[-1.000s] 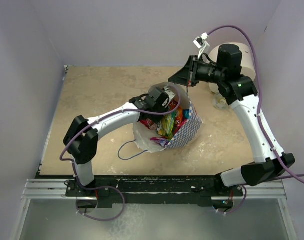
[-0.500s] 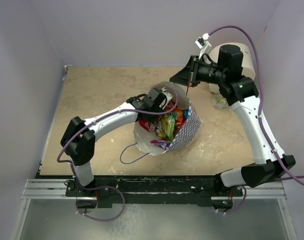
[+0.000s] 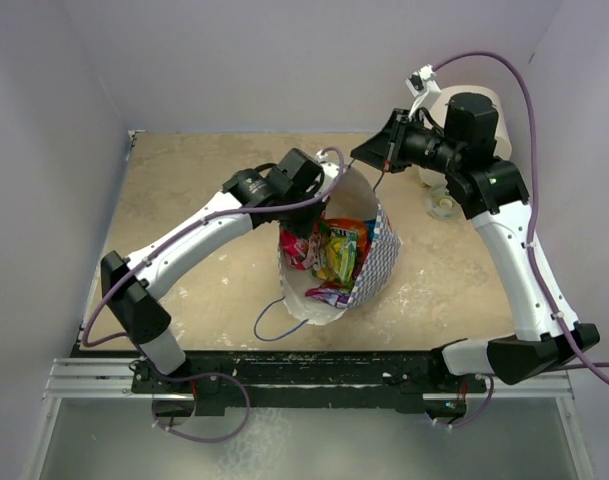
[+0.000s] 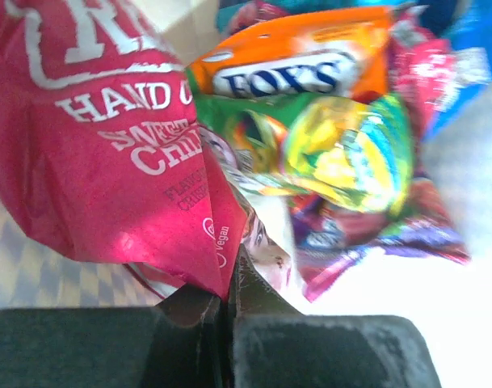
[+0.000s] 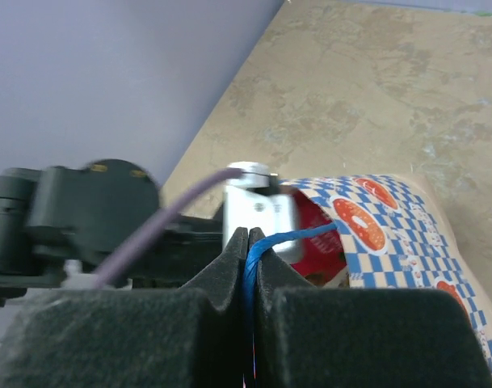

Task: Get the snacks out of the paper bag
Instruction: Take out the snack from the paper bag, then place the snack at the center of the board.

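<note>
The paper bag (image 3: 379, 262) lies on the table with its white mouth tipped toward the near edge, its checked outside showing in the right wrist view (image 5: 391, 234). Inside lie the snacks: an orange packet (image 4: 302, 69), a yellow-green one (image 4: 342, 153) and a purple one (image 4: 375, 242). My left gripper (image 4: 227, 295) reaches into the mouth (image 3: 306, 222) and is shut on the bottom corner of a red chip packet (image 4: 108, 145). My right gripper (image 5: 248, 242), above the bag's far rim (image 3: 382, 165), is shut on a blue cord handle (image 5: 298, 238) and holds it taut.
A large white cylinder (image 3: 504, 110) stands at the back right behind the right arm, with a small clear object (image 3: 444, 205) on the table near it. The bag's other blue cord handle (image 3: 269, 320) loops on the table toward the near edge. Walls close in on three sides.
The left gripper went from open to shut on the red packet's corner, and the left arm has stretched up and back. The bag's mouth shifted slightly; the right gripper moved a little sideways with the handle.
</note>
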Controlling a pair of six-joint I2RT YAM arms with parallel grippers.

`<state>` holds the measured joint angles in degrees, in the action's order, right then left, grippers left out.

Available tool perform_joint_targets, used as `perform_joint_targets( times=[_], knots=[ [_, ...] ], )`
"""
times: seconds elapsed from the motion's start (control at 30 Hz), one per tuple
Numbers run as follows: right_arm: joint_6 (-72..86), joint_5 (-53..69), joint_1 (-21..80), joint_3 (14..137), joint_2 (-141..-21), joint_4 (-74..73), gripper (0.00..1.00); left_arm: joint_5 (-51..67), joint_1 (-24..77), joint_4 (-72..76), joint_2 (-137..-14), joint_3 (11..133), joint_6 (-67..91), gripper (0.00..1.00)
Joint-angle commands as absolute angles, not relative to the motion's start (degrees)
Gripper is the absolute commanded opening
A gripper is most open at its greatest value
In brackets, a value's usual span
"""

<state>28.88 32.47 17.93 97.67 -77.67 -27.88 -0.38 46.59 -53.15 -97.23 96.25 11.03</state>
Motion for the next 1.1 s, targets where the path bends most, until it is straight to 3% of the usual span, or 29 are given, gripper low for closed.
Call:
perform_joint_targets(
  times=[0.0, 0.3, 0.43, 0.67, 0.93, 1.0, 1.07],
  knots=[
    [27.0, 27.8, 17.6, 99.4, -75.4, -26.0, 0.0, 8.4, 46.9, -56.8, -90.6, 105.8, 13.4, 0.0],
    [25.9, 23.5, 15.4, 103.8, -77.4, -29.9, 0.0, 21.6, 47.0, -61.1, -81.6, 116.0, 16.5, 0.0],
    [25.9, 23.4, 15.1, 104.2, -77.4, -30.8, 0.0, 21.7, 47.0, -61.6, -76.2, 118.3, 19.8, 0.0],
    [23.7, 22.1, 15.1, 104.9, -76.7, -32.7, 0.0, 11.3, 47.0, -63.4, -72.0, 125.7, 22.6, 0.0],
    [22.5, 21.7, 15.1, 103.6, -75.5, -32.8, 0.0, -15.8, 45.3, -69.1, -85.7, 143.9, 22.9, 0.0],
    [22.7, 22.8, 15.1, 103.6, -75.7, -32.8, 0.0, -14.2, 38.6, -66.9, -89.3, 145.4, 23.6, 0.0],
    [23.0, 23.2, 15.1, 102.2, -75.3, -31.5, 0.0, -5.2, 30.0, -62.3, -91.7, 142.4, 25.6, 0.0]
  ],
)
